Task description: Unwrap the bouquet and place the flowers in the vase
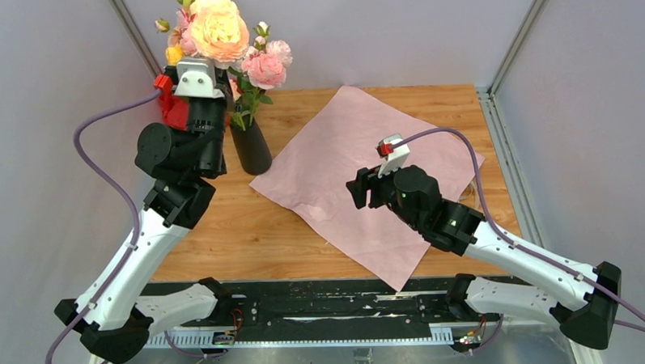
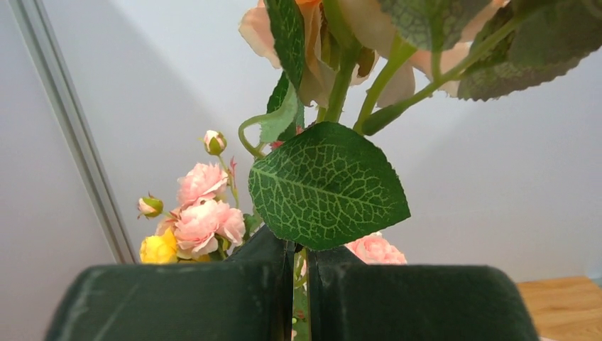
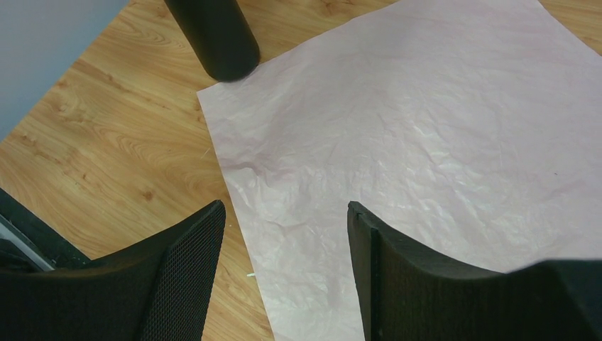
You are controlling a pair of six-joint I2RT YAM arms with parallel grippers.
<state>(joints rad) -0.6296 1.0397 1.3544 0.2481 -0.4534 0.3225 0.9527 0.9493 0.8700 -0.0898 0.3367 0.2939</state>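
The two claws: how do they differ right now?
The left black claw is shut, pinching a thin green stem; the right black claw is wide open and empty. The left is raised by the small pink roses in the matte black cylindrical vase; the right hovers over the flat pale pink paper sheet. Both have two dark fingers.

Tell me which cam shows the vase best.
Top external: the whole black vase shows, upright with stems in it, beside the pink paper. Right wrist catches only its lower part at the frame's top. Left wrist shows flowers and leaves, no vase.
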